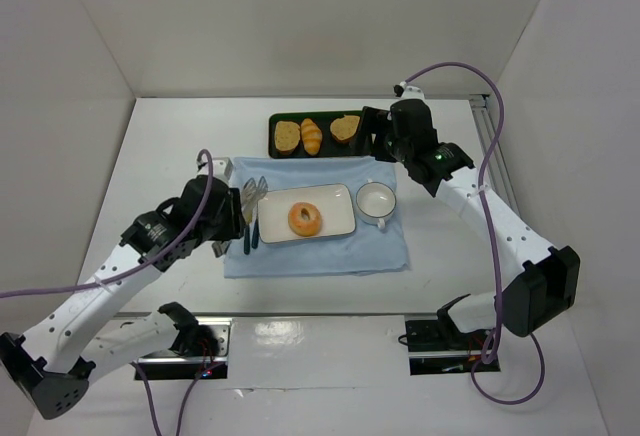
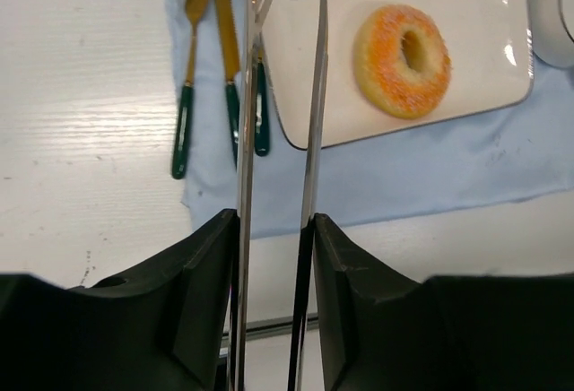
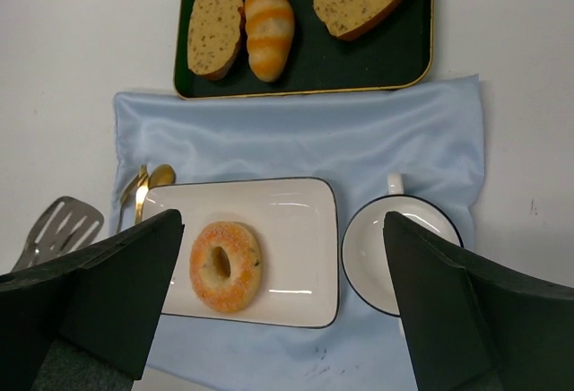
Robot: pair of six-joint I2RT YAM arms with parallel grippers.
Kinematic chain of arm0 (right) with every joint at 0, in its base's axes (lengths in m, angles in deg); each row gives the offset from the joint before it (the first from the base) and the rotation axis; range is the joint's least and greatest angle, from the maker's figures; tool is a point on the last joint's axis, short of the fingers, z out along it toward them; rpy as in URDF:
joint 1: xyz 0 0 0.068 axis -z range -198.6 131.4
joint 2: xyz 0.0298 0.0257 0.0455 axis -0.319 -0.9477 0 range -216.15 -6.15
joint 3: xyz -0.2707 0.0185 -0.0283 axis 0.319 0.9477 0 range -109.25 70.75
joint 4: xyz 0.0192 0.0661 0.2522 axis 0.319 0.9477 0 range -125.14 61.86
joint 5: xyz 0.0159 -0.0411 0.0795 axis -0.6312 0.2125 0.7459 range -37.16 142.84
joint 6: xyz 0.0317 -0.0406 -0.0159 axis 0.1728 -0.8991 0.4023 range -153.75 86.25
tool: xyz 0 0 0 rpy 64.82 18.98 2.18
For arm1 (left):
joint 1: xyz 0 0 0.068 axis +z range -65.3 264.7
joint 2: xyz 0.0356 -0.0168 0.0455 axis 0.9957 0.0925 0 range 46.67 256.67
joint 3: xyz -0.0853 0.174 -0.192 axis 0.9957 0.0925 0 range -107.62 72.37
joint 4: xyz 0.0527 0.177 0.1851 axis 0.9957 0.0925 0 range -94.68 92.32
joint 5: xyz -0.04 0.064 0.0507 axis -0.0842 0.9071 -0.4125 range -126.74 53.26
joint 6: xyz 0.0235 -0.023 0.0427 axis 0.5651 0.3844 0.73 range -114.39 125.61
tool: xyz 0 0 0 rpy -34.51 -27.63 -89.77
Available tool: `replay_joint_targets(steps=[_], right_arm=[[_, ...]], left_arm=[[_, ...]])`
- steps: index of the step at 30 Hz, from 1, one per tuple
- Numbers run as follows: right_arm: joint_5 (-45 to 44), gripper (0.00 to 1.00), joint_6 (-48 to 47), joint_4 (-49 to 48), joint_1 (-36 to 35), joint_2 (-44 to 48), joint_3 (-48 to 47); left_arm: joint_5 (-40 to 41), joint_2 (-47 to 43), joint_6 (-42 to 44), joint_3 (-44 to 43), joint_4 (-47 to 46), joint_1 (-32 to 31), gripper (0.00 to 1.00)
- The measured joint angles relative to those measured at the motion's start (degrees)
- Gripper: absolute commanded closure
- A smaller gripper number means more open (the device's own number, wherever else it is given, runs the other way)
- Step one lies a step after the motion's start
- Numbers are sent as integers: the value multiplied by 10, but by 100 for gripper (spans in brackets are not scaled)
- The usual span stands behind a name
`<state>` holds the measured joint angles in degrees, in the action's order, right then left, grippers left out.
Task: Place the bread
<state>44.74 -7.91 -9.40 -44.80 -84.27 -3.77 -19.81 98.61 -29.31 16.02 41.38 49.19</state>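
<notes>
- The bread (image 1: pixel 305 219), a ring-shaped bun with an orange-golden top, is lying flat near the middle of a white rectangular plate (image 1: pixel 335 201).
- The plate is sitting on a pale blue cloth (image 1: pixel 380 251) spread over the white worktop (image 1: pixel 160 146).
- The left end effector (image 2: pixel 273 301) is clenching a pair of metal tongs (image 2: pixel 313 122). The two tong arms are standing apart, reaching over the plate's left edge and not touching the bread.
- Green-handled cutlery (image 2: pixel 182 131) is lying on the cloth just beside the plate, under the tongs.
- The right end effector (image 3: pixel 282 221) is hanging released, fingers spread wide with nothing between them, above the cloth.
- A white cup (image 1: pixel 376 199) is sitting just right of the plate.
- A dark tray (image 3: pixel 305 68) is resting at the cloth's far edge, carrying two toast slices (image 3: pixel 215 32) and a croissant (image 3: pixel 269 25) between them.
</notes>
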Motion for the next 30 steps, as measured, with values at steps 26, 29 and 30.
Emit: replay_joint_targets(steps=[26, 29, 30], right_arm=[[0, 0, -4, 1, 0, 4, 9], [0, 0, -5, 1, 0, 4, 9], [0, 0, -6, 1, 0, 4, 9]], left_arm=[[-69, 93, 124, 85, -148, 331, 53], [-81, 120, 127, 86, -167, 350, 54], [-85, 130, 128, 86, -175, 356, 54]])
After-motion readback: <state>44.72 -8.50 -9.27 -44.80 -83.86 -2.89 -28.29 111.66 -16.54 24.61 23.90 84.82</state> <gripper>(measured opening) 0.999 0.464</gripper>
